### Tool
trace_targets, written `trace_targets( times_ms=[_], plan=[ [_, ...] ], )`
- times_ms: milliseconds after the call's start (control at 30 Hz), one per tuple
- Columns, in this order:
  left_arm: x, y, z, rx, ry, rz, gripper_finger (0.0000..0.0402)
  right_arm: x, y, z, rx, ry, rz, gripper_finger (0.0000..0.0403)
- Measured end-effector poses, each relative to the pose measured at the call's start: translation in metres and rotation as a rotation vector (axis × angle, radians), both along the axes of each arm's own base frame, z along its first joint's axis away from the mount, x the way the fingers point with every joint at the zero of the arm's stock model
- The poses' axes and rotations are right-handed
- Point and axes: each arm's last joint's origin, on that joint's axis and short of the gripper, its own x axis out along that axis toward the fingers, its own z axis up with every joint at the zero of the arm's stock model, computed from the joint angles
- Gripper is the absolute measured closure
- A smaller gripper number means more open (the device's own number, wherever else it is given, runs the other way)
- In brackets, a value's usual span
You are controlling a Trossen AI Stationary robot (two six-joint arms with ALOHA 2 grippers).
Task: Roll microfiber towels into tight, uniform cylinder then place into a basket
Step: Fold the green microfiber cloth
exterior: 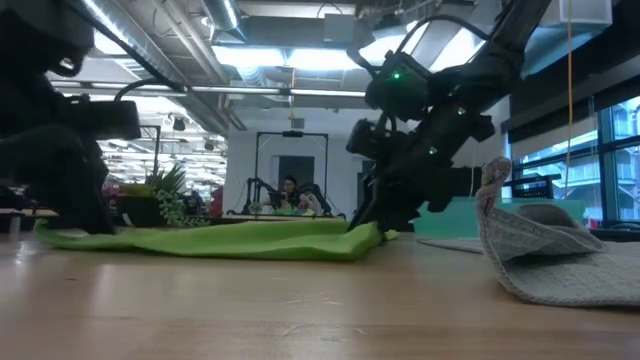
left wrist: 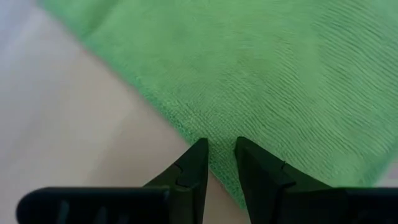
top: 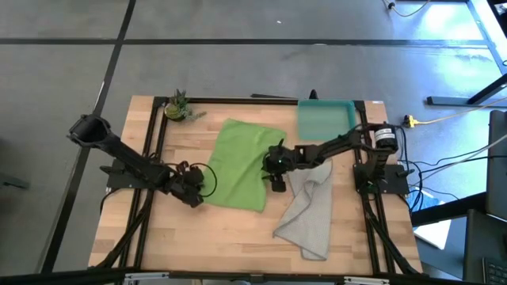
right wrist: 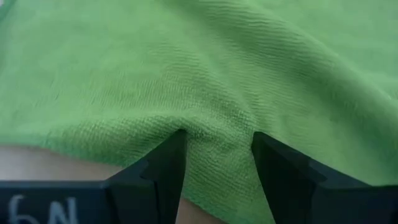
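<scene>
The lime green towel (top: 242, 162) lies spread flat on the middle of the table. The grey towel (top: 309, 210) lies crumpled to its right, one end standing up (exterior: 492, 185). The teal basket (top: 325, 117) stands at the far right. My right gripper (right wrist: 216, 146) is part open at the green towel's right edge (top: 277, 176). My left gripper (left wrist: 221, 149) stands at the towel's left edge near its near corner (top: 198, 192), its fingers a narrow gap apart with the cloth's edge showing between them. My right gripper has a raised ridge of the green towel at its right edge (right wrist: 214, 127) between its two parted fingers. It comes slanting down from the table's right. The cloth bunches up between the fingers, and the rest of the towel lies on the table. My left gripper's fingertips (left wrist: 198, 152) stand over the green towel's left edge (left wrist: 186, 127), slanting down from the left; whether they touch the cloth I cannot tell.
A small potted plant (top: 178, 107) stands at the far left corner. Black frame rails run along the table's left, right and far sides. Bare wood lies along the near edge (top: 230, 245). A person shows in the room far behind the table (exterior: 290, 190).
</scene>
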Motion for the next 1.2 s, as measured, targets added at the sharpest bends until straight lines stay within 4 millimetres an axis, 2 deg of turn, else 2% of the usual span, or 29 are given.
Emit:
trace_targets(
  times_ms=[167, 267, 367, 500, 667, 800, 1000, 1200],
  plan=[
    [0.000, -0.010, 0.001, -0.049, -0.046, -0.024, 0.0321, -0.001, -0.012, 0.000, -0.010, -0.001, -0.032, 0.0215],
    [0.001, -0.011, 0.003, -0.026, -0.076, -0.031, 0.0321, -0.002, -0.012, 0.003, -0.049, -0.004, 0.002, 0.0215],
    [0.007, -0.014, 0.012, 0.009, -0.117, -0.057, 0.0321, -0.007, -0.007, 0.014, -0.089, 0.007, 0.045, 0.0215],
    [0.014, -0.018, 0.024, 0.053, -0.126, -0.117, 0.0321, -0.013, 0.009, 0.044, -0.127, -0.044, 0.134, 0.0215],
    [0.016, -0.020, 0.030, 0.099, -0.119, -0.172, 0.0321, -0.021, 0.039, 0.052, -0.095, -0.028, 0.338, 0.0215],
    [0.016, -0.021, 0.030, 0.103, -0.120, -0.173, 0.0321, -0.023, 0.067, 0.048, -0.034, -0.030, 0.494, 0.0215],
    [0.017, -0.021, 0.031, 0.103, -0.123, -0.172, 0.0321, -0.021, 0.096, 0.046, -0.035, -0.077, 0.563, 0.0215],
    [0.018, -0.022, 0.032, 0.097, -0.137, -0.173, 0.0321, -0.016, 0.107, 0.025, -0.045, -0.055, 0.566, 0.0215]
  ],
)
